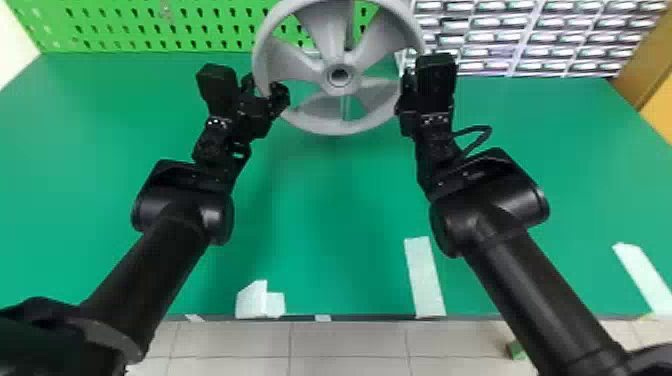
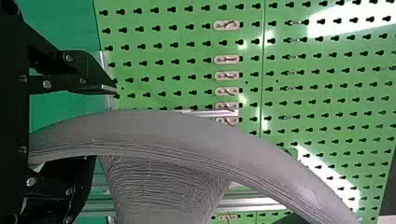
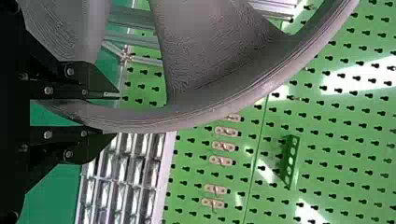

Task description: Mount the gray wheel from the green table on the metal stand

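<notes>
Nearest, tiled floor [image 1: 230, 345] is showing well in front of the gray wheel [image 1: 311, 70], with a small green block [image 1: 516, 350] lying on it to the wheel's front right. White tape strips [image 1: 424, 277] are lying along the near edge of the green table [image 1: 320, 220], in front of the wheel and off to its front left and front right.

Farther in, both arms are extending toward the wheel, one on each side. The left gripper [image 1: 264, 91] is standing at the wheel's left side, its fingers spreading wide around the rim, with a gap showing between one finger and the rim. The right gripper [image 1: 404, 92] is pinching the rim at the wheel's right side, its fingers closing in on either face of it.

The wheel itself is facing the head camera between the two grippers, above the table, its hub hole [image 1: 340, 76] showing at the centre. Behind it, the metal stand [image 3: 133, 19] is showing past the spokes; whether wheel and stand are touching, I cannot tell.

Farthest, a green pegboard [image 1: 165, 25] is standing behind the wheel and to its left, and a rack of small bins [image 1: 530, 37] is standing behind it to its right.
</notes>
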`<state>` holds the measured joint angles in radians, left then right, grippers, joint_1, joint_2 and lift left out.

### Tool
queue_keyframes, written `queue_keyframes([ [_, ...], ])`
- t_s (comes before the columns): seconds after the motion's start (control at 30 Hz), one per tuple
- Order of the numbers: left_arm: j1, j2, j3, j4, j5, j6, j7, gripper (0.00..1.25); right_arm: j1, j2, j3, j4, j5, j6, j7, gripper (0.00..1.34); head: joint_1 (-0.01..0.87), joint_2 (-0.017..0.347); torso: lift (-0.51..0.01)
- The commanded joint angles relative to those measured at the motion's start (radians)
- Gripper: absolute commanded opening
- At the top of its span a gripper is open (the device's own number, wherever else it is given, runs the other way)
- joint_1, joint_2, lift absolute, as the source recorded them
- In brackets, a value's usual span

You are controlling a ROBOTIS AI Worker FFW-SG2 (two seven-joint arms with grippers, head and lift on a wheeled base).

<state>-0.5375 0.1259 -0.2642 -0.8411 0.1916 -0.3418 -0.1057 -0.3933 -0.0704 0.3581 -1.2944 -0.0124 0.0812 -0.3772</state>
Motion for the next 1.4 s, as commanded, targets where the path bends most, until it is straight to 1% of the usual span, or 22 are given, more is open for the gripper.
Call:
queue_keyframes([
  [0.0,-0.007,0.001,0.005,0.007,0.002,0.004,0.031,0.41,-0.009,0.001,-0.001,0.006,0.0,-0.001,0.0,0.23,0.867,0.052,-0.1],
  [0.23,-0.019,0.001,0.013,0.022,0.006,0.026,0.031,0.41,-0.019,0.003,-0.002,0.018,0.002,0.0,0.0,0.23,0.867,0.052,-0.1],
  [0.3,-0.022,0.001,0.016,0.023,0.008,0.027,0.031,0.43,-0.024,0.006,-0.002,0.023,0.002,0.003,0.001,0.23,0.867,0.052,-0.1],
  [0.5,-0.033,0.0,0.013,0.036,0.011,0.029,0.031,0.43,-0.029,0.012,-0.004,0.03,0.005,0.009,0.006,0.23,0.867,0.052,-0.1],
  [0.77,-0.055,-0.003,0.011,0.066,0.017,0.014,0.031,0.43,-0.042,0.027,-0.011,0.061,0.012,0.011,0.006,0.23,0.867,0.052,-0.1],
  [0.93,-0.07,-0.012,0.014,0.094,0.012,-0.005,0.031,0.43,-0.053,0.035,-0.011,0.083,0.019,-0.005,0.006,0.23,0.867,0.052,-0.1],
  [1.07,-0.079,-0.014,0.019,0.106,0.006,-0.011,0.031,0.43,-0.064,0.037,-0.007,0.104,0.023,-0.018,0.006,0.23,0.867,0.052,-0.1],
  [1.37,-0.076,-0.014,0.019,0.108,0.003,-0.014,0.031,0.44,-0.062,0.035,-0.007,0.107,0.025,-0.018,0.006,0.23,0.867,0.052,-0.1],
])
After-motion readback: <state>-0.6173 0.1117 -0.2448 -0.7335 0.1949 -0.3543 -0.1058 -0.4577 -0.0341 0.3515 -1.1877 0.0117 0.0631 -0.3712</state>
